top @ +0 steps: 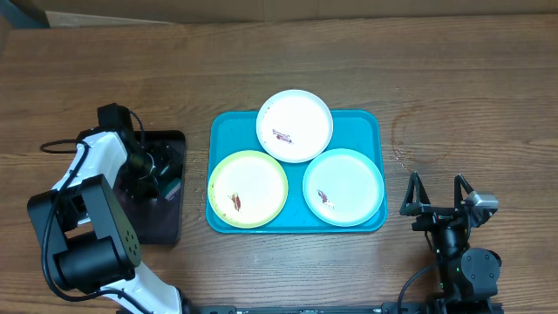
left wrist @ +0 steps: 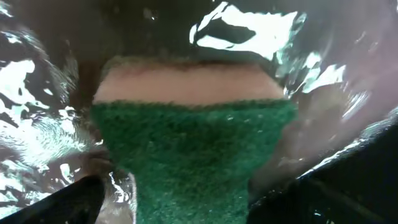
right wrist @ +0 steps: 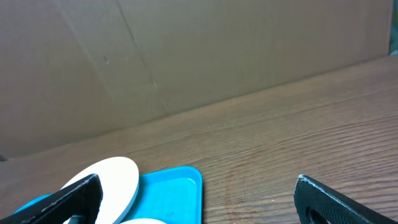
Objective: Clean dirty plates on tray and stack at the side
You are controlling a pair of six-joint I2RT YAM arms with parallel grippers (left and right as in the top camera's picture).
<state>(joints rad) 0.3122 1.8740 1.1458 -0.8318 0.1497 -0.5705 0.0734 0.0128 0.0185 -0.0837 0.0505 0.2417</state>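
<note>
Dirty plates (top: pixel 295 125) number three, all on the tray (top: pixel 362 126): a white one at its far edge, the yellow-green plate (top: pixel 248 188) and the mint plate (top: pixel 343 187) along its near edge, each smeared. Left of the tray, the left gripper (top: pixel 164 166) sits low in the black tray (top: pixel 161 218) at the green sponge (left wrist: pixel 193 149). The wrist view is too close to tell whether its fingers pinch the sponge. The right gripper (top: pixel 436 190) rests right of the tray, fingers spread, empty. Recommended: grip the sponge across its middle, lift it straight clear of the black tray's rim, then scrub the yellow-green plate first, as it lies nearest.
</note>
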